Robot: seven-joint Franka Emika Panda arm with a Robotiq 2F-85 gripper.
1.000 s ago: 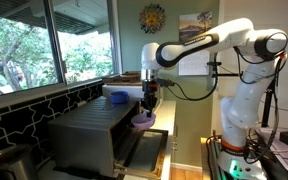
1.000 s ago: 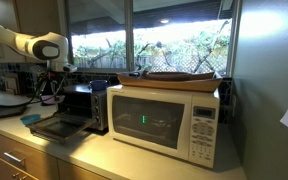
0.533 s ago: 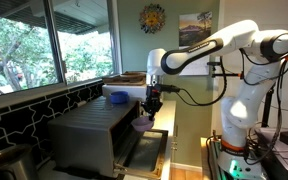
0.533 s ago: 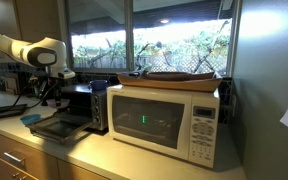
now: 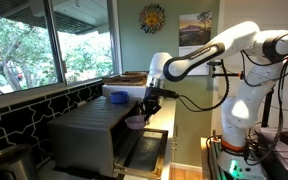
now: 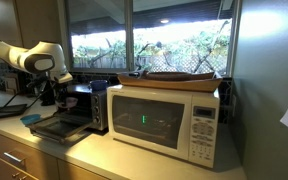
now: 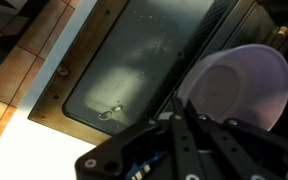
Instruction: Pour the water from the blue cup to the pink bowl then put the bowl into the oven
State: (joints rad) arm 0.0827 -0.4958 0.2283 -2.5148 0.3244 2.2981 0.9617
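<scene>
Wrist view: oven (image 7: 134, 70) door's down, and over the last second the arm lowered the bowl (image 7: 239, 85), rim pinched tight in the fingers (image 7: 189, 135), toward the opening. Reckon only sliding it in is left.

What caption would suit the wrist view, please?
Shut fingers hold the pink bowl over the open door of the oven.

No text legible; microwave display (image 6: 142, 121) perhaps too blurred.
</scene>
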